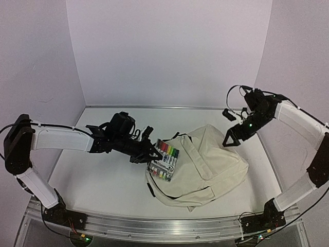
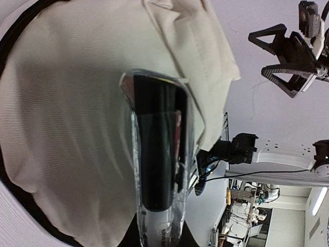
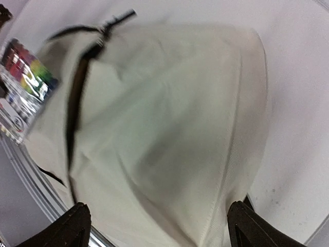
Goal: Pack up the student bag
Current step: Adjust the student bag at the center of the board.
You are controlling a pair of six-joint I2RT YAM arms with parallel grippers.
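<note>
The student bag (image 1: 205, 164) lies flat on the table, cream fabric with black straps; it fills the left wrist view's left half and the right wrist view (image 3: 169, 128). My left gripper (image 1: 153, 152) is shut on a clear pack of coloured markers (image 1: 165, 160), holding it over the bag's left edge. Seen from the left wrist, the pack (image 2: 159, 154) runs out from my fingers, edge-on above the fabric. My right gripper (image 1: 231, 139) hangs open just above the bag's far right corner, its jaws (image 3: 162, 221) spread wide with nothing between them. The markers (image 3: 23, 82) show at that view's left edge.
White walls close in the table at the back and both sides. An aluminium rail (image 1: 164, 226) runs along the near edge between the arm bases. My right gripper (image 2: 288, 56) also shows in the left wrist view, at the upper right.
</note>
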